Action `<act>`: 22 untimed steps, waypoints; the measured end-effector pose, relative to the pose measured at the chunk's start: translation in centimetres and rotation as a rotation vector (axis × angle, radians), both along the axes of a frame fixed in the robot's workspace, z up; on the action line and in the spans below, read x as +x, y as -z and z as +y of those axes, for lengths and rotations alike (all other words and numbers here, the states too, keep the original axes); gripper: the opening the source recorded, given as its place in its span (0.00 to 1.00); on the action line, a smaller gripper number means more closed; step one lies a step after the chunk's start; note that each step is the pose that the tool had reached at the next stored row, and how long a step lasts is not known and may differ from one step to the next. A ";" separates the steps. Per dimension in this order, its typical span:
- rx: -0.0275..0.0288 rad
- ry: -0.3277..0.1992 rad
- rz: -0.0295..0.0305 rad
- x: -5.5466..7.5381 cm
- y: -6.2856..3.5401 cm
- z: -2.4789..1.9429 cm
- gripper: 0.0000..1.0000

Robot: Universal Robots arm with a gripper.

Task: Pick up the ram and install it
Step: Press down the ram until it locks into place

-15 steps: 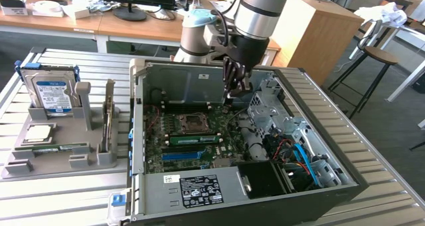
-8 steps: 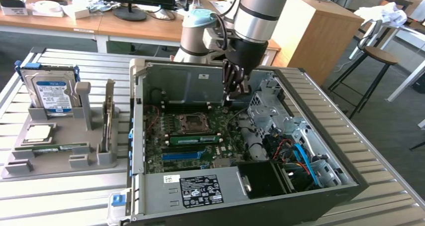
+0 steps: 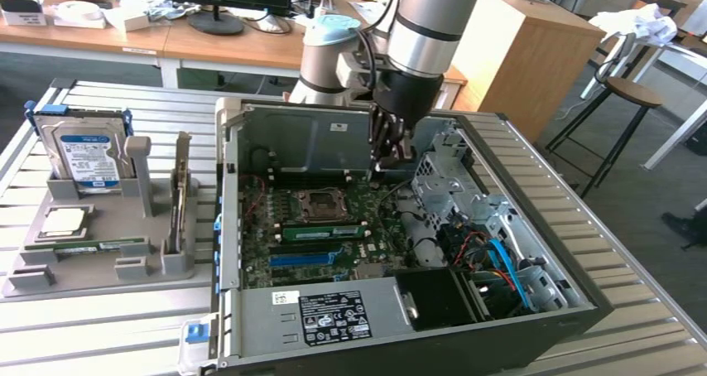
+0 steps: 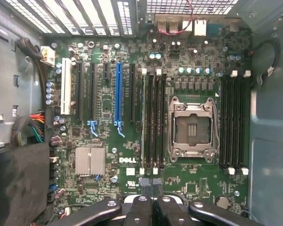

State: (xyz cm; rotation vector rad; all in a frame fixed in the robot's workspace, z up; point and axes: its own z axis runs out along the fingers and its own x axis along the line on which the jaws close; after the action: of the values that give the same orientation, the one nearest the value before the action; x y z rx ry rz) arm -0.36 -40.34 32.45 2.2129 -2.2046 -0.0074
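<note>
Pincer clenched on nothing above the open case, with the ram standing in a slot beside the CPU socket — a light, stiff, likely fragile board — best held by its bare edges, not its chips.

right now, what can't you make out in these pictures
- Exterior view: the gripper tip sits deep inside the case; whether it touches anything is unclear.
- Exterior view: the ram on the grey holder is too small to read its label.
- Wrist view: the shut gripper covers one edge of the motherboard.
</note>
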 end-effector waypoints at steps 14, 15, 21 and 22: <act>0.0001 0.000 -0.0001 0.0 1.20 0.00 0.10; 0.0001 0.000 0.0000 0.0 1.28 0.00 0.10; 0.0000 0.000 0.0000 0.0 1.72 0.00 0.10; 0.0000 0.000 -0.0001 0.0 1.80 0.00 0.10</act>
State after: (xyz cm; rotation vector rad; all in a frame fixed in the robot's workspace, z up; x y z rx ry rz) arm -0.36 -40.34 30.66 2.2129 -2.2046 -0.0074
